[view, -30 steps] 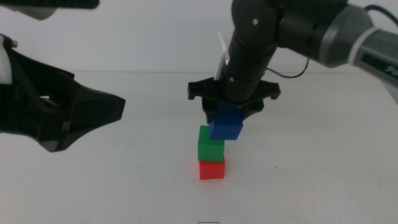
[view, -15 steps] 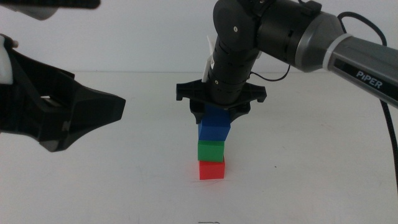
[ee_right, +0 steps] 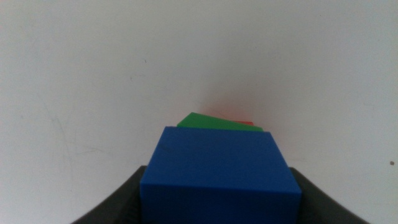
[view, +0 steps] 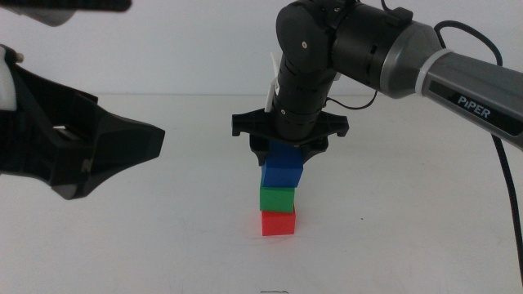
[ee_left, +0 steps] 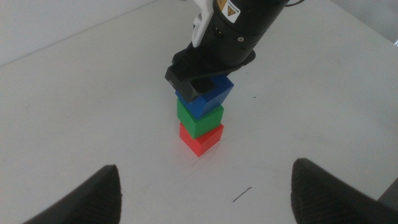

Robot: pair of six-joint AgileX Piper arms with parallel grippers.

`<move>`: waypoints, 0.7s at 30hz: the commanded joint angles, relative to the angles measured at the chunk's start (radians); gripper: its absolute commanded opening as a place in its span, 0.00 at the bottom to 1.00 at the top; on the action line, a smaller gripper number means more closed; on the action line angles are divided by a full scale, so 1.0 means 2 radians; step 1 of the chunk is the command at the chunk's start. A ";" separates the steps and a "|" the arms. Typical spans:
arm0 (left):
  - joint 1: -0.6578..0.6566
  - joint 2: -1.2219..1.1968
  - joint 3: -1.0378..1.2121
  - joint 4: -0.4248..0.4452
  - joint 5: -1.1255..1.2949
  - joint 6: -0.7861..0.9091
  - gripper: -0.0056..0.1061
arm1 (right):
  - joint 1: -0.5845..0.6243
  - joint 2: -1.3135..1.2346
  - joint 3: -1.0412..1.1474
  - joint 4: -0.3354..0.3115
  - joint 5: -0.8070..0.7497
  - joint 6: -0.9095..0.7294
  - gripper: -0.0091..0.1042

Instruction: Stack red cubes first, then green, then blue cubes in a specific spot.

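Observation:
The red cube rests on the white table with the green cube stacked on it. Directly over the green one is the blue cube, turned slightly askew, its underside at the green top; whether they touch I cannot tell. My right gripper comes straight down from above and is shut on the blue cube, with the green cube and a sliver of the red cube showing beyond it. My left gripper waits open off to the left, facing the stack of red cube, green cube and blue cube.
The left gripper's dark bulk fills the left side of the middle view, well apart from the stack. A thin dark mark lies on the white tabletop in front of the stack. Bare table surrounds the cubes.
My right gripper carried the blue cube leftward from beside the green cube's upper right corner to a spot directly over it. The left arm stayed still.

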 commanded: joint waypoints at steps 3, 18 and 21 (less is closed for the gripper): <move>-0.001 -0.001 -0.013 -0.014 -0.032 -0.001 0.89 | 0.000 -0.029 -0.015 -0.003 0.001 -0.006 0.57; -0.001 -0.001 -0.013 -0.014 -0.032 -0.001 0.89 | -0.016 -0.104 -0.015 -0.002 0.009 -0.032 0.85; -0.001 -0.001 -0.013 -0.014 -0.032 -0.001 0.89 | -0.033 -0.148 -0.008 -0.018 0.010 -0.067 0.85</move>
